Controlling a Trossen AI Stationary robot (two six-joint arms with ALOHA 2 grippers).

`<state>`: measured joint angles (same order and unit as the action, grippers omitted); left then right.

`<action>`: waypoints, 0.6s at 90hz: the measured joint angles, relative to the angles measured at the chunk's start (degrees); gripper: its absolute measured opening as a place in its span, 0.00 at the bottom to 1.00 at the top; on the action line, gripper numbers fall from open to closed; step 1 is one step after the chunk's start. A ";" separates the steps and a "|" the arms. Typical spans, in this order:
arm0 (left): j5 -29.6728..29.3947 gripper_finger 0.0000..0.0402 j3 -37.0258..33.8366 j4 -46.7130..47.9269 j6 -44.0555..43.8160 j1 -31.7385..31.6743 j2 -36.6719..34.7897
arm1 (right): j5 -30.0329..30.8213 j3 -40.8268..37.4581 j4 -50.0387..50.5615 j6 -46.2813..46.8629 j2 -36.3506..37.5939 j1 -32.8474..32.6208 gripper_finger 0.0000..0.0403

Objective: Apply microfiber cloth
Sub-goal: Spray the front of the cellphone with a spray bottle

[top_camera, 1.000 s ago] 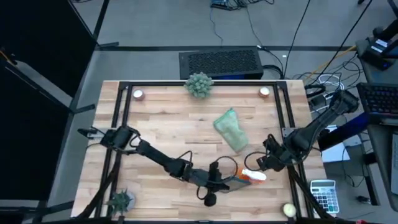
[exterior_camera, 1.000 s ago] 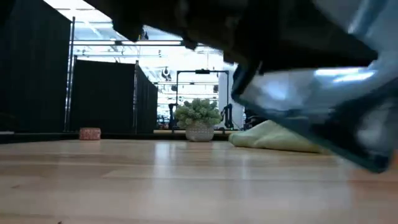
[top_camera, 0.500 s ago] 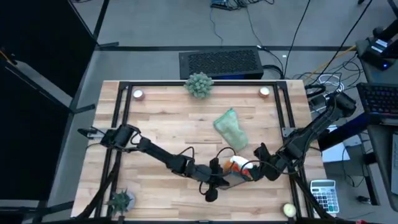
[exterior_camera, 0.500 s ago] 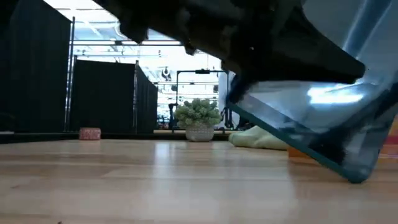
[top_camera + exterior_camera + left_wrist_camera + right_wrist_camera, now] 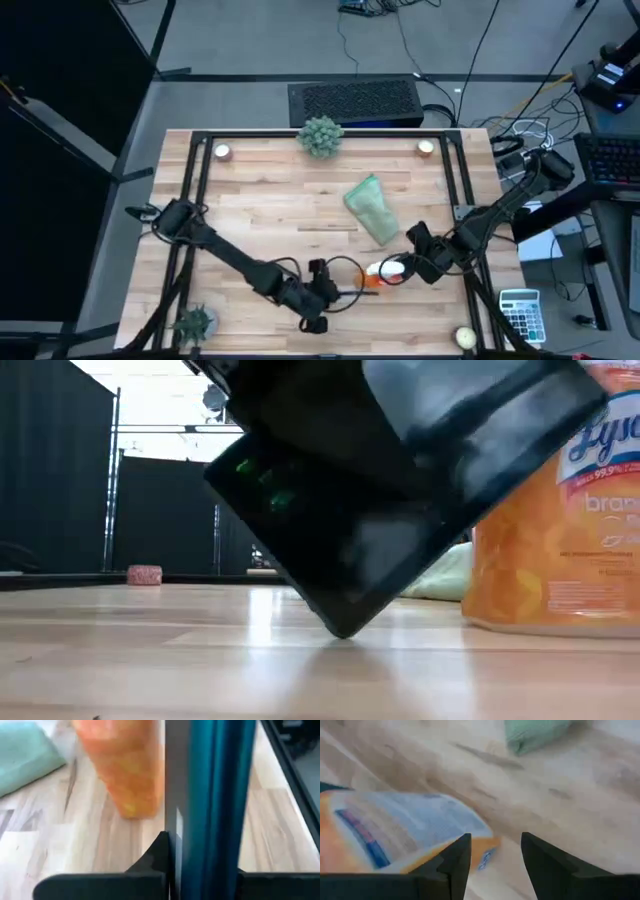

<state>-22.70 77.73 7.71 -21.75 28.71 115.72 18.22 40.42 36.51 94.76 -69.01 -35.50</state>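
The pale green microfiber cloth point(image 5: 372, 208) lies flat on the wooden table, right of the middle, with no gripper on it; it also shows in the wrist views point(image 5: 22, 755) point(image 5: 535, 732). My left gripper point(image 5: 325, 290) is near the front edge, shut on the dark tablet point(image 5: 370, 510). The orange spray bottle point(image 5: 376, 276) stands upright on its base point(image 5: 540, 625) just behind the tablet. My right gripper point(image 5: 495, 840) is open at the bottle's right, with the bottle point(image 5: 395, 830) beside one finger and bare wood in the gap. My left gripper pinches the tablet between its two fingers, one on each flat face, at one edge point(image 5: 200, 865). The tablet stands up on edge and tilted. Its lowest corner point(image 5: 340, 630) is at the table top; whether it touches the wood I cannot tell.
A green ball-shaped plant point(image 5: 320, 135) stands at the far edge between two small candles point(image 5: 222, 151) point(image 5: 426, 147). A small plant point(image 5: 195, 322) sits at the near left corner and a pale ball point(image 5: 463, 338) at the near right. Black rails point(image 5: 190, 200) frame the table.
The spray bottle, upright by my right gripper a second ago, now stands a little farther left. My right gripper has moved left with it. My left gripper has drawn back toward the near left, tipping the tablet steeper with one corner down at the table.
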 joint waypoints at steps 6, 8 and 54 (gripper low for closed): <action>-0.79 0.01 0.00 0.13 -0.38 -0.30 0.02 | 0.30 0.00 -3.42 -1.89 -0.79 0.23 0.39; -0.85 0.01 0.00 0.15 -0.36 -0.37 0.04 | 0.26 0.00 -4.23 -2.38 -1.09 0.23 0.39; -2.43 0.01 -0.22 6.52 -0.04 0.61 -1.83 | 2.45 0.00 -19.76 -8.75 -7.46 -0.22 0.39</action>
<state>-25.13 77.51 14.22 -21.79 29.32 113.89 20.67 40.42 16.76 86.00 -76.46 -35.73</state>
